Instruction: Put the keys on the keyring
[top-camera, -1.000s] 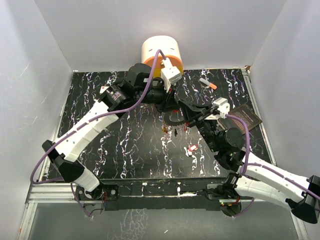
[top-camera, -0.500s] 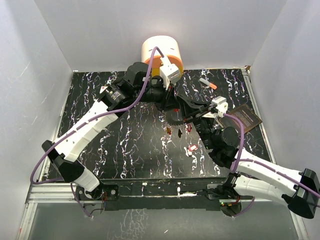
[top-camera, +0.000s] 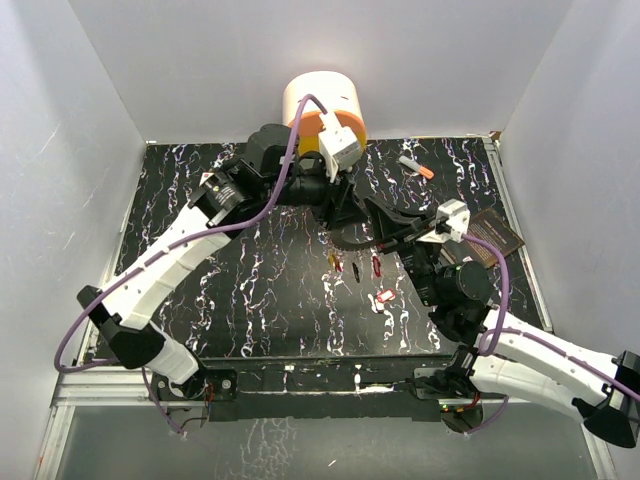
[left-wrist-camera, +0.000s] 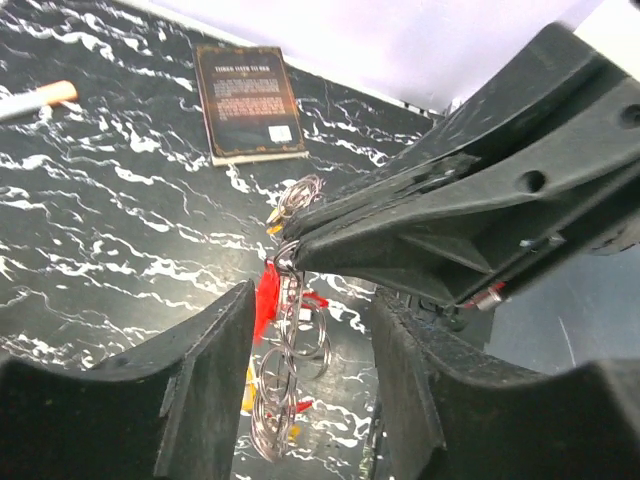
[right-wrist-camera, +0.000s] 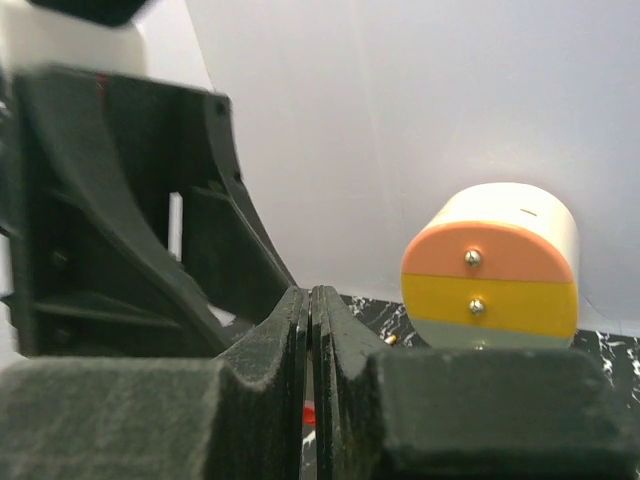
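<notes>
The keyring (left-wrist-camera: 295, 345) is a hanging chain of linked silver wire rings. A red-headed key (left-wrist-camera: 266, 295) hangs on it, with yellow and red bits lower down. My right gripper (left-wrist-camera: 287, 248) is shut on the top ring and holds the bundle above the table. In the right wrist view its jaws (right-wrist-camera: 312, 300) are pressed together and the ring is hidden. My left gripper (left-wrist-camera: 312, 305) is open, and its fingers (left-wrist-camera: 215, 370) straddle the hanging rings without touching. From above, the hanging keys (top-camera: 355, 268) dangle below both grippers (top-camera: 360, 228). A loose red key (top-camera: 384, 297) lies on the table.
A white and orange cylinder (top-camera: 322, 105) stands at the back wall and shows in the right wrist view (right-wrist-camera: 490, 265). An orange-tipped marker (top-camera: 415, 165) lies at the back right. A dark booklet (top-camera: 495, 235) lies at the right edge. White walls enclose the black marbled table (top-camera: 200, 300).
The right wrist has shifted slightly to the right, and the hanging keys have swung a little with it. The left arm has barely moved. Both grippers stay together over the table's middle.
</notes>
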